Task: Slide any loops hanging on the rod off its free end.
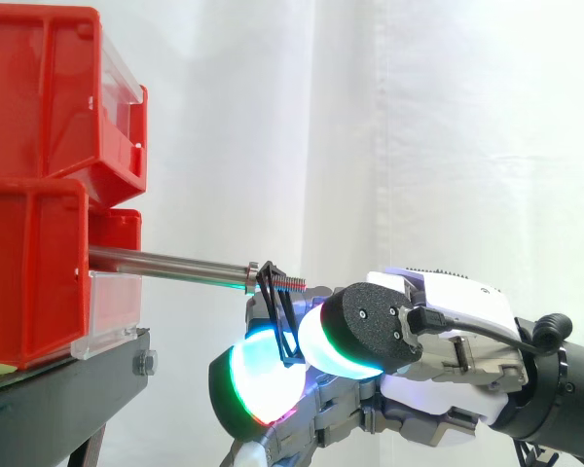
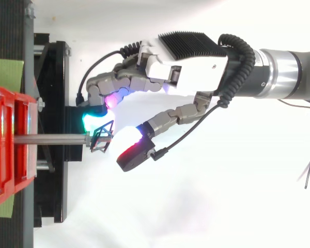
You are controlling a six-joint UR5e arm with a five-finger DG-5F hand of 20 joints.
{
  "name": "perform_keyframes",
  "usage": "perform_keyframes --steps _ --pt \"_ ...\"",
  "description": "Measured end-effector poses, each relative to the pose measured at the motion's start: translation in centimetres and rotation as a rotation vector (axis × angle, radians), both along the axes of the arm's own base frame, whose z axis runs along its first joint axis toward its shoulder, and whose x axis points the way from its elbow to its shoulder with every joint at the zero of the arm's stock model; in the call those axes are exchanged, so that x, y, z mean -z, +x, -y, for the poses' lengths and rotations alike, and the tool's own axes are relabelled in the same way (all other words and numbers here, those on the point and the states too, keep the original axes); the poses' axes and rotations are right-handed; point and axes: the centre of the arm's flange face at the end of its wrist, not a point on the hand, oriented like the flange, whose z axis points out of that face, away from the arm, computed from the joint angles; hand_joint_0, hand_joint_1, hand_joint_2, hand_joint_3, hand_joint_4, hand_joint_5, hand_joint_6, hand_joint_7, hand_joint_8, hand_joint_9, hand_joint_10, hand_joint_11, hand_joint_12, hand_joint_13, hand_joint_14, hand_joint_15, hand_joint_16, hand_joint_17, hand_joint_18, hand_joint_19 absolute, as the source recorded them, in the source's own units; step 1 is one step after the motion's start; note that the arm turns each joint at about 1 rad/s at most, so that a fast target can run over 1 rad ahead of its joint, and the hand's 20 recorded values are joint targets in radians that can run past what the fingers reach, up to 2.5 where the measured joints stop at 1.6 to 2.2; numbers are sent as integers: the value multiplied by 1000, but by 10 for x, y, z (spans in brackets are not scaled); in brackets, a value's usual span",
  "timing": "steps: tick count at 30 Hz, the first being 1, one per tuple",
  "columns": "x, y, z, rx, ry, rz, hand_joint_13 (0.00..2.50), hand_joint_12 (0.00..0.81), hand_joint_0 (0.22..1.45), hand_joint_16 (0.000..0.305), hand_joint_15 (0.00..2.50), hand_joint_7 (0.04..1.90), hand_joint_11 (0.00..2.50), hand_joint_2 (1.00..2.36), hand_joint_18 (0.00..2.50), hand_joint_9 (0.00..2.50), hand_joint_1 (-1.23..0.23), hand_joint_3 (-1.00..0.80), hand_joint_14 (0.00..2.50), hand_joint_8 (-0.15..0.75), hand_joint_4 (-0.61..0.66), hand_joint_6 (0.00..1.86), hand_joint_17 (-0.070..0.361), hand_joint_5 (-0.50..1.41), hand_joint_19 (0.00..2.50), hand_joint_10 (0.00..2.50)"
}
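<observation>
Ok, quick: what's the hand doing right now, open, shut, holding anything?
Hand: partly open, the black loop between its glowing pads at the free end of the rod.

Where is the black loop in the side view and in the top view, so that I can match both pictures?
Side view: the black loop hangs near the centre, at the free end of the rod, running down between the glowing fingers.
Top view: the loop is left of centre, at the rod's right tip.
Shared landmark: the rod leaving the red bins.
</observation>
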Motion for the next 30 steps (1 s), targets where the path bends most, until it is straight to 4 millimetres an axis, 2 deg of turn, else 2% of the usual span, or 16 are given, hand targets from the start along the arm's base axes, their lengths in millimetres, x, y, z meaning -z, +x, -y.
perform_keyframes --steps 7,12,15,20,22,24,30 --pt "-1 0 0 0 0 4 797 385 592 64 261 1464 409 1017 737 863 -605 -317 10 348 216 582 144 -126 573 15" --pt "-1 0 -1 -1 0 6 802 387 580 64 261 1286 419 1023 747 855 -642 -231 10 348 194 732 145 -172 571 17" --pt "-1 1 -2 -2 0 8 803 386 578 64 258 1320 424 1028 748 857 -653 -157 10 345 154 765 145 -184 571 17" --pt "-1 1 -4 -5 0 9 804 386 569 64 258 1252 444 1031 754 866 -656 -98 10 345 113 812 145 -194 569 16" --pt "-1 1 -4 -5 1 9 802 386 573 64 261 1221 449 1028 754 867 -670 -142 10 345 141 808 145 -191 575 16" --pt "-1 1 -5 -4 2 9 800 390 558 65 263 1302 445 1019 751 868 -643 -283 10 346 176 711 146 -161 583 16" --pt "-2 2 -5 -6 10 10 796 402 521 68 263 1414 444 1008 756 872 -605 -418 10 353 218 584 152 -129 586 16"
